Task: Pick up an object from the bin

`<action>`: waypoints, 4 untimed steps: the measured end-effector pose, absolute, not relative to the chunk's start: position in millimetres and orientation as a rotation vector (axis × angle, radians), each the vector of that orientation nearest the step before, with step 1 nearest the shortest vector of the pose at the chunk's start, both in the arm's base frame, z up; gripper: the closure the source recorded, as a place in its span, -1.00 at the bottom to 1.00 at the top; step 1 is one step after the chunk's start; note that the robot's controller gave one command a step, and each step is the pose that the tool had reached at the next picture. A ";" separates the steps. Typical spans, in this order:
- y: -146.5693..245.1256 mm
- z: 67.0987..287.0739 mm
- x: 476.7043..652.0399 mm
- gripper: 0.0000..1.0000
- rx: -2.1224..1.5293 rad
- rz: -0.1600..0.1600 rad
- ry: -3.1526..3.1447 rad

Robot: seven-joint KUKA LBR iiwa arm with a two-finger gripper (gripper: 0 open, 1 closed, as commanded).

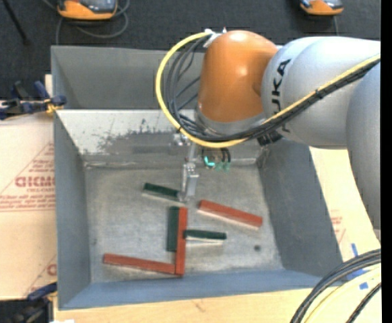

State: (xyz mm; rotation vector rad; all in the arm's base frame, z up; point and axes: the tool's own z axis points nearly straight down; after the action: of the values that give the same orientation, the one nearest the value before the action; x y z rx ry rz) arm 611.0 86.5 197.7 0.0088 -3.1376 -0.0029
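Note:
My gripper [189,188] hangs below the orange cover over the middle of the bin floor, its tip at the right end of a short dark green bar [159,190]. I cannot tell whether it touches that bar. Just right of the tip a red-brown bar [229,214] lies slanted. Below the tip a dark green bar [174,228] and a red bar [182,245] lie side by side, running towards the front.
A small dark green bar [206,235] lies beside the upright pair. A long red bar [137,264] rests near the front wall on the left. The arm and its cables cover the back right of the bin.

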 end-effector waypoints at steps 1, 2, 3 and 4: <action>99.3 66.1 605.8 -1.00 -0.066 -0.003 -3.139; 68.9 103.2 630.7 -1.00 -0.118 -0.003 -3.148; 95.2 121.3 622.9 -1.00 -0.469 -0.006 -3.112; 79.5 69.3 623.2 -1.00 -0.951 -0.001 -2.994</action>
State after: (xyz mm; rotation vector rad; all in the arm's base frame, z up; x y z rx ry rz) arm 623.2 79.5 69.3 -0.9510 -2.9941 -0.0011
